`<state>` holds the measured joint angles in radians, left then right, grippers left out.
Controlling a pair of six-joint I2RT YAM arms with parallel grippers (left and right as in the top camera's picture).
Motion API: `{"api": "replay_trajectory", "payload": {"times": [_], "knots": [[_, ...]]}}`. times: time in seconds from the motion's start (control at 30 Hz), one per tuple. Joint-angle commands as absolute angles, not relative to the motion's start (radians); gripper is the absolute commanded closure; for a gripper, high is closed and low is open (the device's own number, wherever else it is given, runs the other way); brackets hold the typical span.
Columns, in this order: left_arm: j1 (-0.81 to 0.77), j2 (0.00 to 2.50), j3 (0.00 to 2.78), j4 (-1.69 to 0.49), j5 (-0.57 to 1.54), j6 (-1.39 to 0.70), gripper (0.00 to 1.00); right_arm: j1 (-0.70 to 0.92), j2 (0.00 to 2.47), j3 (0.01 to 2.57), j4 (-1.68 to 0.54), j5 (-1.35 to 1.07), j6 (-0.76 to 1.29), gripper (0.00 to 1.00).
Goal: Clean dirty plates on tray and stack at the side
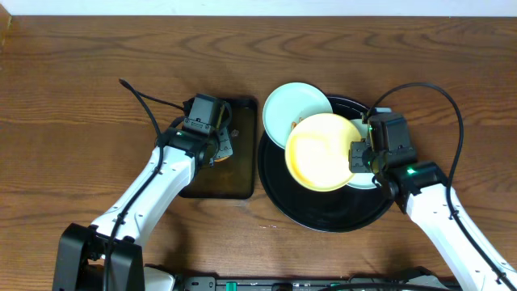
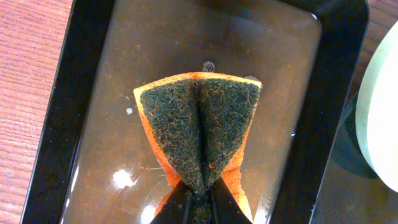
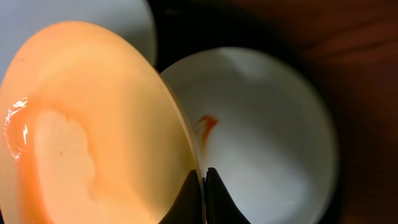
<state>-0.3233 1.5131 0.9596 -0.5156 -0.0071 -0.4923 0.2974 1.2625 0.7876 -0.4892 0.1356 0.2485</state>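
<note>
My right gripper [image 1: 356, 155] is shut on the rim of the pale yellow plate [image 1: 323, 151] and holds it tilted above the round black tray [image 1: 323, 217]. The yellow plate [image 3: 93, 124] shows a wet orange sauce film. One mint-blue plate [image 1: 292, 109] with a brown smear lies on the tray's back left rim. Another mint-blue plate [image 3: 267, 124], with an orange smear, lies under my right gripper [image 3: 203, 186]. My left gripper [image 2: 198, 199] is shut on a folded orange sponge [image 2: 199, 134] with a dark green scrub face, over the rectangular tray [image 2: 93, 93].
The rectangular black tray [image 1: 238, 174] holds brownish water and stands just left of the round tray. The wooden table [image 1: 81, 73] stretches to the left and back. Arm cables loop above both arms.
</note>
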Motion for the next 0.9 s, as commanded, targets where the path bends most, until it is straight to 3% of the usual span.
{"api": "replay_trajectory", "payload": {"times": [0.0,0.47,0.87], "knots": [[-0.319,1.518,0.948,-0.514,-0.020,-0.475,0.92,0.357,1.248,0.825,-0.486,0.338,0.173,0.99],[-0.319,1.518,0.948,-0.515,-0.020,-0.475,0.92,0.731,1.248,0.855,-0.408,0.776,-0.109,0.99],[-0.319,1.518,0.948,-0.515,-0.020,-0.475,0.92,0.882,1.248,0.855,-0.234,0.987,-0.411,0.99]]}}
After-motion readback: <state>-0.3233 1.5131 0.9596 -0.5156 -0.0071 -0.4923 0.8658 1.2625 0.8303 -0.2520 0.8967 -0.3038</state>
